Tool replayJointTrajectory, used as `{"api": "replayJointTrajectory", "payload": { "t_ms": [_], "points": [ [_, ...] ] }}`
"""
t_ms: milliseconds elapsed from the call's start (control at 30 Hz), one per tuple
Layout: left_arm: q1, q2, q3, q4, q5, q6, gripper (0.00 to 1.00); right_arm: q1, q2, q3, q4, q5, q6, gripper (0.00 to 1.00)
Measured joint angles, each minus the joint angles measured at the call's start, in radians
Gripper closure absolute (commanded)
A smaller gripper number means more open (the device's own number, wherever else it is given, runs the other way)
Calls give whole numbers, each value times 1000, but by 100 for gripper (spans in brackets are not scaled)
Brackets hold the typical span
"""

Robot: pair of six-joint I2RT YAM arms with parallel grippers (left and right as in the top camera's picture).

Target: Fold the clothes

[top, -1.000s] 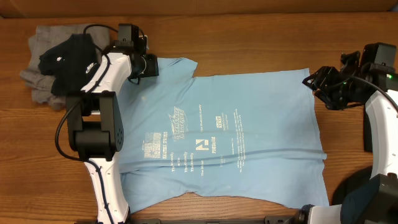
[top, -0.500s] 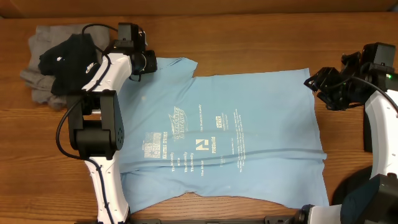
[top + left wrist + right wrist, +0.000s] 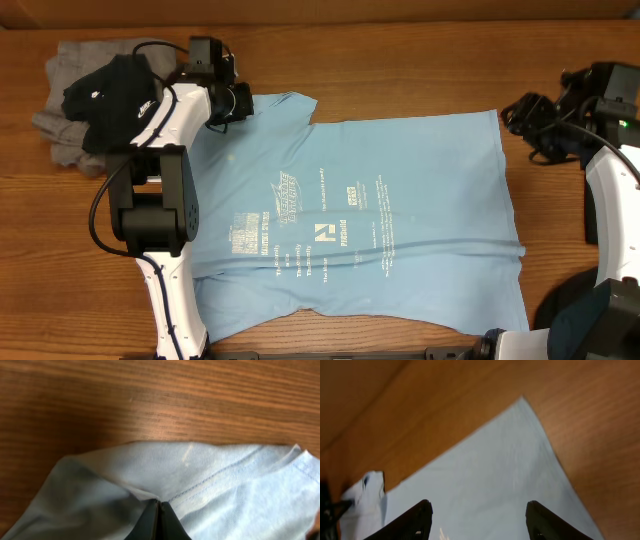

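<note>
1. The shirt [image 3: 350,220] lies flat on the desk [image 3: 400,50]. Your left tool [image 3: 159,510] is clamped on its sleeve [image 3: 200,475], so lift gently.
2. Your right tool [image 3: 478,505] hangs open above the hem corner [image 3: 525,407]. Lower it and pinch squarely.

Both arms had white link shells and black joint housings. Left arm [image 3: 157,205]: black cable looped off the elbow, another over the wrist. Right arm [image 3: 608,190]: black wrist block, tiny green light, black cabling. Left gripper [image 3: 159,510]: dark wedge-shaped fingers [image 3: 172,529]. Right gripper [image 3: 477,512]: dark, wedge-shaped fingers [image 3: 415,522].
</note>
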State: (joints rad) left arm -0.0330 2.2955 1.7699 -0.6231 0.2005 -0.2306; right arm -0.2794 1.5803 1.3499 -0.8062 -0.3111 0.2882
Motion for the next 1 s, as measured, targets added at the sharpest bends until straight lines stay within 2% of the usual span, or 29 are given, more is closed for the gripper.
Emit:
{"api": "replayJointTrajectory", "payload": {
  "t_ms": [200, 533, 833, 1000],
  "points": [
    [29, -47, 68, -85, 16, -3, 96, 0, 48, 0, 178, 27, 13, 37],
    [39, -192, 103, -127, 93, -5, 96, 0, 354, -2, 454, 50, 14, 37],
    [39, -195, 103, -175, 161, -7, 96, 0, 519, -2, 541, 54, -1, 34],
    [39, -195, 103, -189, 171, -7, 96, 5, 542, -2, 577, 54, -4, 35]
  ]
}}
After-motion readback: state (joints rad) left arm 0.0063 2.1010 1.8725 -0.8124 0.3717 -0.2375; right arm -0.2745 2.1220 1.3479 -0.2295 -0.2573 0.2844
